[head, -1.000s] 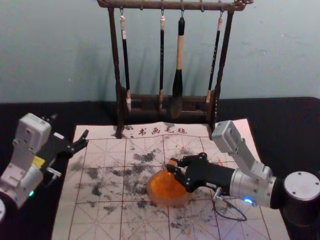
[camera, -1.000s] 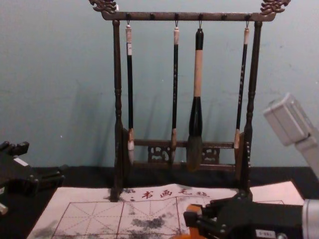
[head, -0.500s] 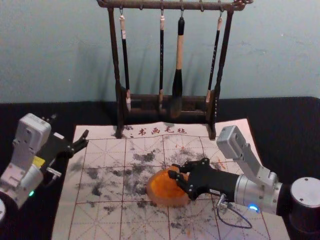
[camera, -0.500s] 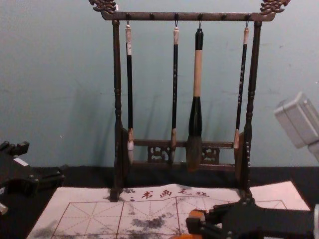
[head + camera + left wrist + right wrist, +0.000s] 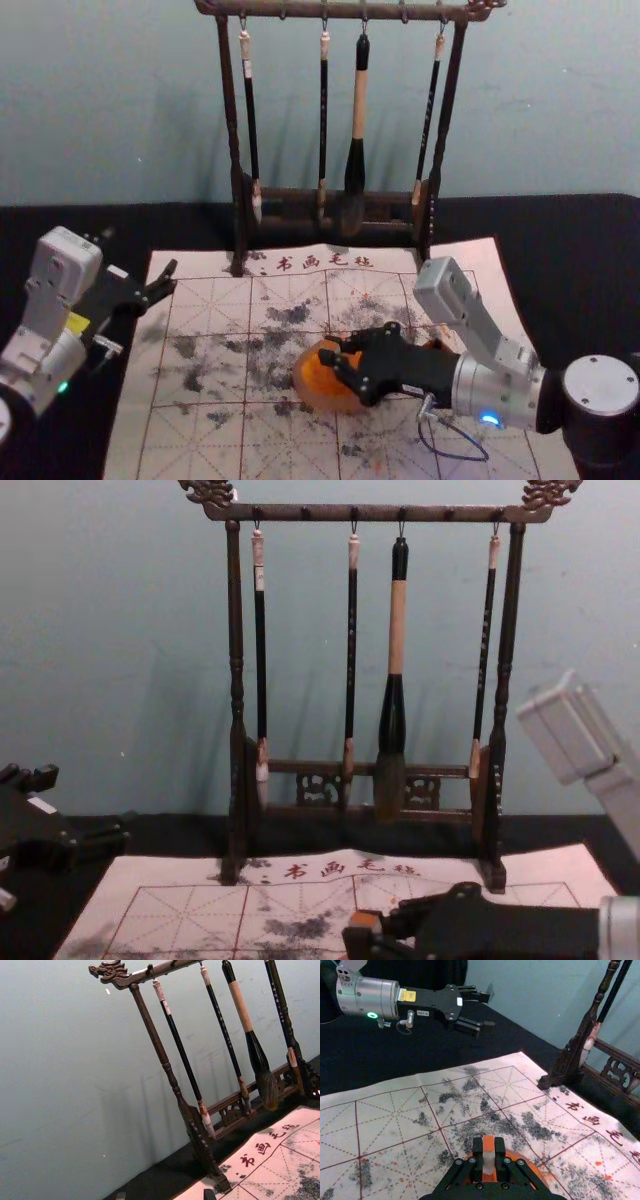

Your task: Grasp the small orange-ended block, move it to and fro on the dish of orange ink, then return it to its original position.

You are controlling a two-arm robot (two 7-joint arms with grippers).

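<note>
Well inside mat point(image 5: 205, 295) edges (right hand point(image 5: 328, 349))

The brush rack point(image 5: 171, 1075) leans across my sight, its rail ending in a carved dragon head point(image 5: 107, 971). I see three slim brushes hanging from it, and one thick brush point(image 5: 240, 1005) with a dark, bushy tip. Below lies a dark table point(image 5: 165, 1172) and a pale, ink-smudged mat point(image 5: 265, 1180) with red writing. My fingertips point(image 5: 209, 1194) show, apart, low before the rack.
</note>
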